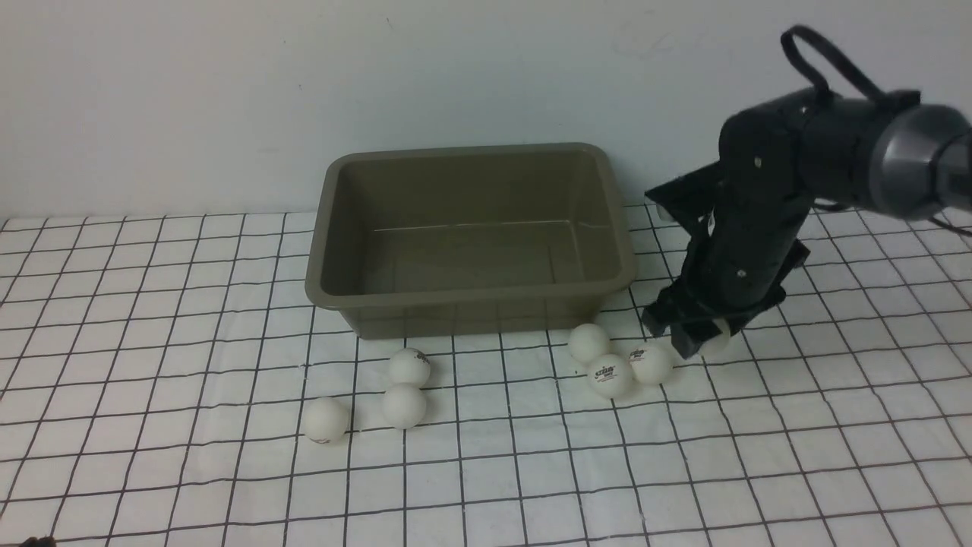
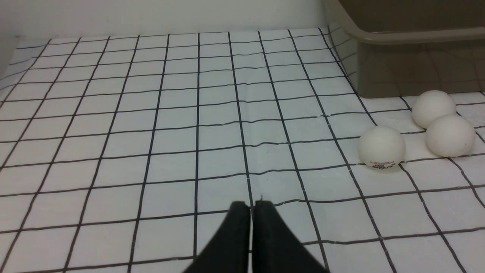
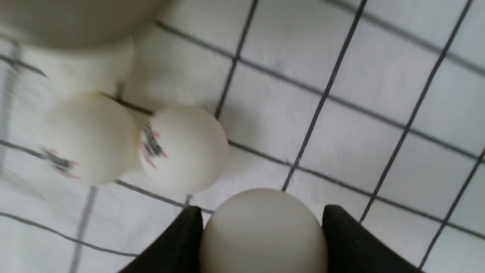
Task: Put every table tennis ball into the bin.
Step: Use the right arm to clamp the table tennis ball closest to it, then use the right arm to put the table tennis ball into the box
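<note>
Right jaws gripped one table tennis ball at the bin's 4 o'clock; left jaws were shut, empty. The smooth ball might squirt free on lifting, scattering neighbouring balls at its 9 o'clock.

- Our right arm reaches in from the right edge of the worktop, its wrist bent steeply down.
- The right tool points down, low over the worktop.
- Its jaws flank one table tennis ball, both fingers against it.
- Our left tool hangs low over the worktop, jaws pressed together.
</note>
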